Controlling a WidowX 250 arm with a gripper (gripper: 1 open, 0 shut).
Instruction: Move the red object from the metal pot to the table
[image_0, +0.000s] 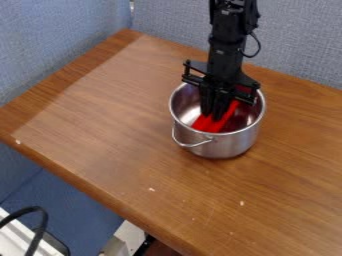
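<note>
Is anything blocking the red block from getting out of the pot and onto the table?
Only the pot's own wall: the red block sits inside, so it must go up over the rim. The gripper is already down in the pot, shut on the block. The table beside it looks bare.

A single camera looks down at an angle from above and in front of the table (94, 100), facing its far corner and the blue wall (80, 25) behind. It stands at middling range: pot (214, 135), arm (230, 40) and floor edge all fit.
</note>
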